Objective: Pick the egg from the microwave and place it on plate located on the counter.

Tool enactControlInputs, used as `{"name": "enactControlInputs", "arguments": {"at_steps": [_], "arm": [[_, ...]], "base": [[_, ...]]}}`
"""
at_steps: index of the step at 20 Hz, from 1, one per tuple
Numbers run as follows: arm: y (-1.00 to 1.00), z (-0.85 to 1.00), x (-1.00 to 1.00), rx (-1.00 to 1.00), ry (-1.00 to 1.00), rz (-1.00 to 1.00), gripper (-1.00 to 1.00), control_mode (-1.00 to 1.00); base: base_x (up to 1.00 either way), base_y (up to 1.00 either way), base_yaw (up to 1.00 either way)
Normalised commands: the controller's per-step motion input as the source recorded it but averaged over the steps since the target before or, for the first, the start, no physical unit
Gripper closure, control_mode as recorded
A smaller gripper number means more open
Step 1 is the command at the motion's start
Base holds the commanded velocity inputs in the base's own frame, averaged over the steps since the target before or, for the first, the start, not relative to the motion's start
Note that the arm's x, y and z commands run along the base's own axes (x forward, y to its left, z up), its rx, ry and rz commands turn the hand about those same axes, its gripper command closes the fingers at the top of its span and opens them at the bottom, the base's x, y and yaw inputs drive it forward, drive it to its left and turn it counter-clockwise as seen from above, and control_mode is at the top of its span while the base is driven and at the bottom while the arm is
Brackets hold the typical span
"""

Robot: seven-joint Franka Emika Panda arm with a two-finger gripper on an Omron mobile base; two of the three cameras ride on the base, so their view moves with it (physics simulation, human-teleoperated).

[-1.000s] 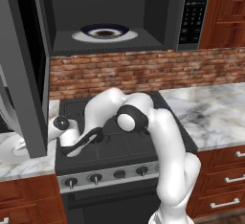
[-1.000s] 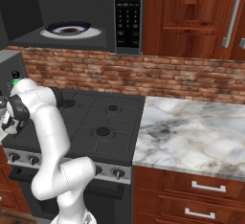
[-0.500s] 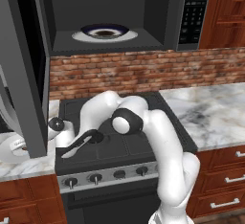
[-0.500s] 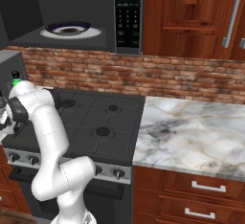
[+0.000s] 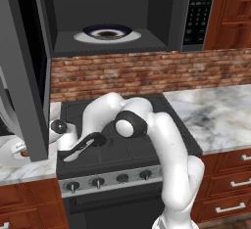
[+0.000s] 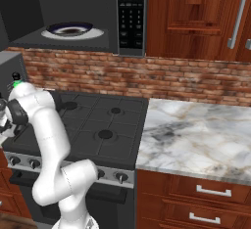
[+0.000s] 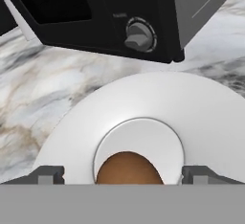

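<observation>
Fingers (image 7: 48,175) have just sprung wide apart — the egg (image 7: 128,168) sits free at lower centre, on the plate (image 7: 201,117); placing looks done.

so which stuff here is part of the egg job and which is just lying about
Job:
brown speckled egg
glossy white round plate
white marble counter
dark grey microwave
open gripper

Lying about:
blue-rimmed dark dish
black stove

- Arm's elbow joint (image 5: 128,124) sits lower and further left over the stove than a second ago; wrist has sunk toward the counter's left end.
- Gripper (image 7: 122,175) was clamped; fingers (image 7: 48,175) now stand wide, clear of the egg (image 7: 129,169) on the plate (image 7: 201,122).
</observation>
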Motion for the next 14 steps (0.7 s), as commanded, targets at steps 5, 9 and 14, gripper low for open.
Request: {"name": "enactControlInputs", "arguments": {"at_steps": [5,9,14], "arm": [[-0.74,0.32,-0.14,0.00,0.01,-0.10,-1.00,-1.00],[-0.93,0.47,-0.23,0.00,0.09,-0.14,-1.00,-1.00],[-0.78,0.77,-0.40,0.00,0.06,-0.10,-1.00,-1.00]], "base": [[0.00,0.00,0.00],[0.00,0.00,0.00],[0.00,0.00,0.00]]}}
